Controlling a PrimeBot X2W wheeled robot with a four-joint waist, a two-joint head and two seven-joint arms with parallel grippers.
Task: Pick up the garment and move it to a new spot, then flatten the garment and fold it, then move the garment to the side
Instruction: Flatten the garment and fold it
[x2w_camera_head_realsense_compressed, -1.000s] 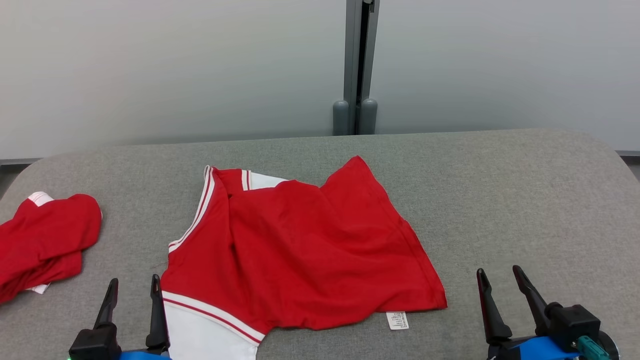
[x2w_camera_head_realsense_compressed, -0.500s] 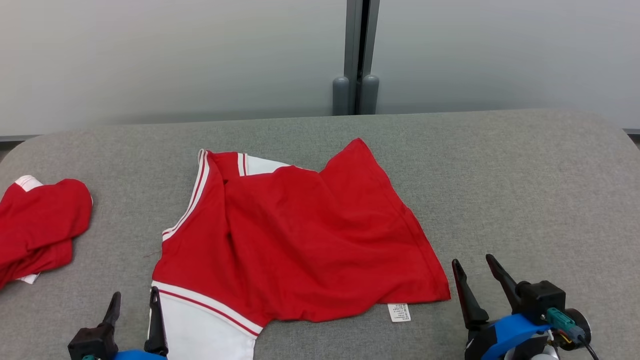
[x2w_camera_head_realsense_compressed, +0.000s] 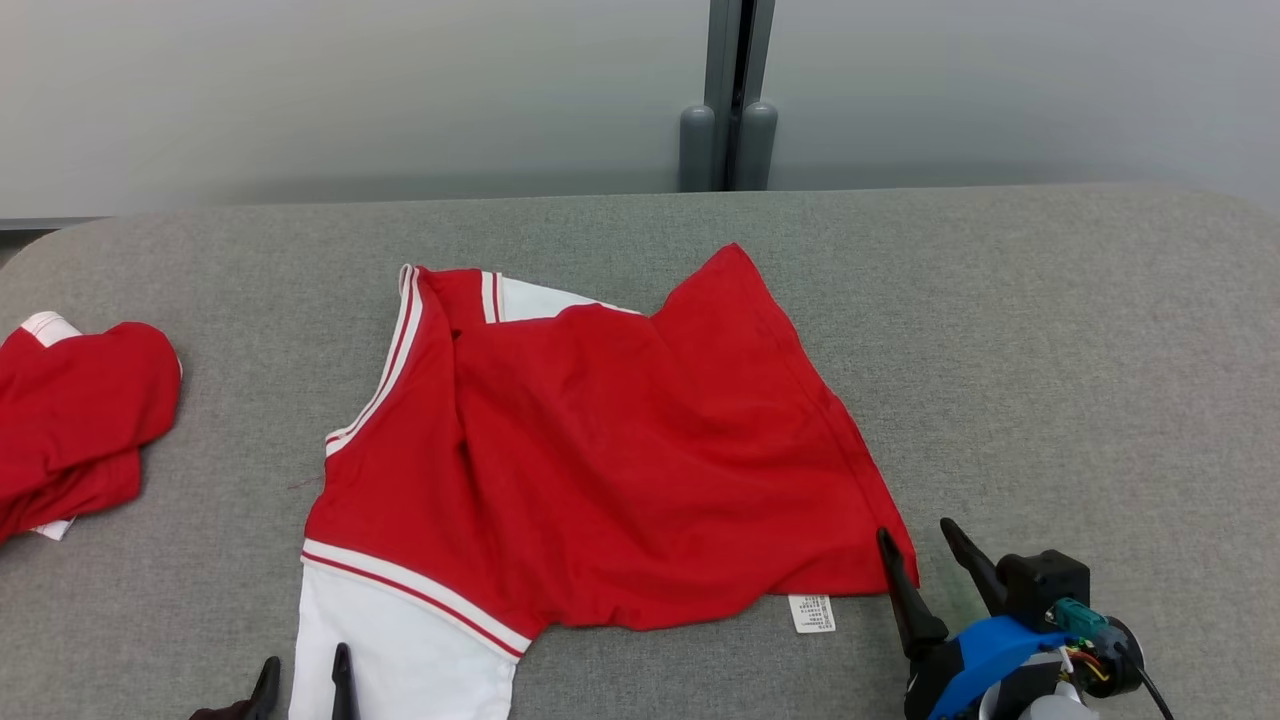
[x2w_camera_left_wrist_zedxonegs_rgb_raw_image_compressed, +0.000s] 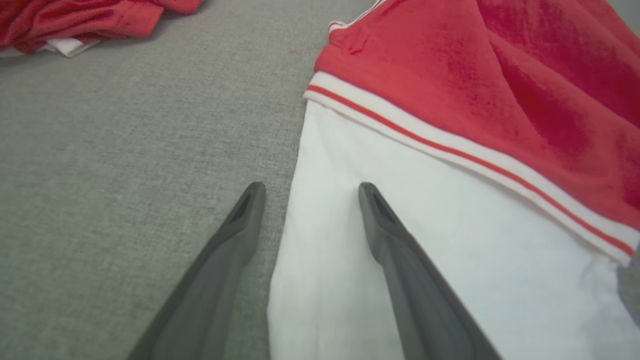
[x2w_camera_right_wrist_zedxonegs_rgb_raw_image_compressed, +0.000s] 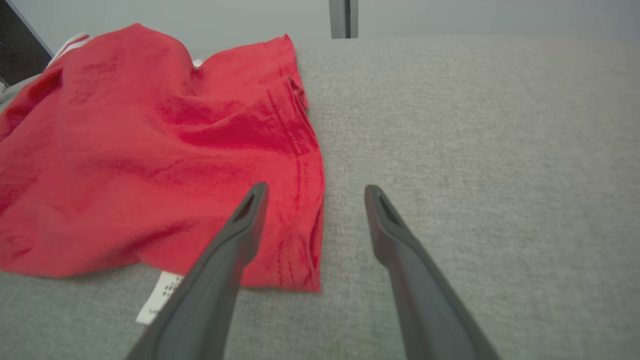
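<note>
The red shirt (x2w_camera_head_realsense_compressed: 600, 450) lies rumpled in the middle of the grey table (x2w_camera_head_realsense_compressed: 1050, 350), held by nothing. Both grippers stand wide open and empty: the left gripper (x2w_camera_left_wrist_zedxonegs_rgb_raw_image_compressed: 311, 186) straddles the white sleeve's edge, the right gripper (x2w_camera_right_wrist_zedxonegs_rgb_raw_image_compressed: 316, 189) the hem corner (near the label (x2w_camera_head_realsense_compressed: 812, 612)). If either closes too shallow it may pinch one layer only, and the shirt would slip or bunch when lifted.

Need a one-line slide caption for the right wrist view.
Open right gripper frames the hem corner of the red garment on the grey table.
</note>
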